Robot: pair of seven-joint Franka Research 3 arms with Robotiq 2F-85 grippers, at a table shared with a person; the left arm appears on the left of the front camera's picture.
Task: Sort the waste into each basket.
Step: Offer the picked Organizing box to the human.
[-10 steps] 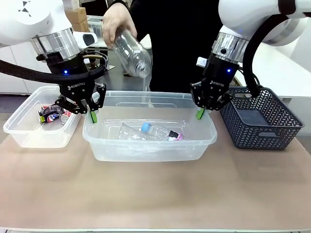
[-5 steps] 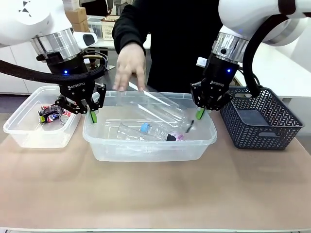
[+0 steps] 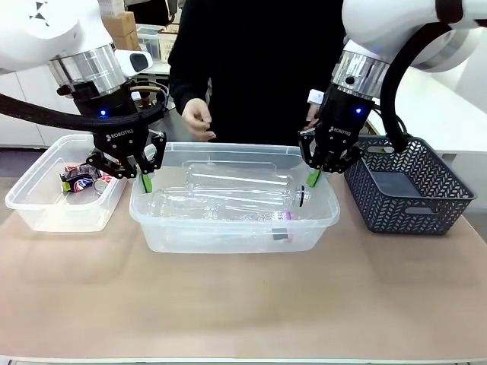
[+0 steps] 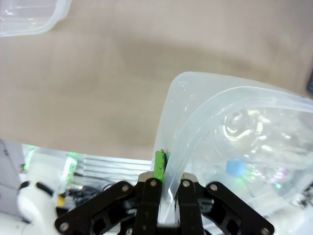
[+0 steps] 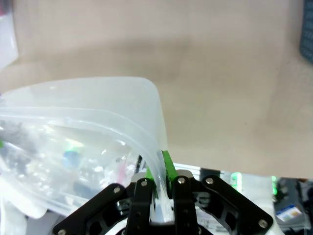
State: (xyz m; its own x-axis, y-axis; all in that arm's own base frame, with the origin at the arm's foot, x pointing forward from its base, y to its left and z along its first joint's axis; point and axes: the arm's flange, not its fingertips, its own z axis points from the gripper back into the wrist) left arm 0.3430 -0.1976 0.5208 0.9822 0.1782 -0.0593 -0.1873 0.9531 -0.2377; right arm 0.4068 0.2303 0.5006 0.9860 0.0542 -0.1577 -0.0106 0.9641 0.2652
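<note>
On the left, the small tub [image 3: 46,199] on the surface [image 3: 243,304] holds the red cans [image 3: 80,177]. The left claw [image 3: 144,182] stays pinched on the big tub's [image 3: 228,232] left rim. In the middle, the bottle [image 3: 236,181] the person's hand [image 3: 198,120] carried a second ago now lies inside with the others, so sorting looks nearly finished. The right claw [image 3: 311,177] still pinches the right rim.

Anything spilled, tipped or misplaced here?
Nothing stands out. Bottles lie in the middle tub, cans in the left tub. Each claw, left and right, pinches the middle tub's rim.
</note>
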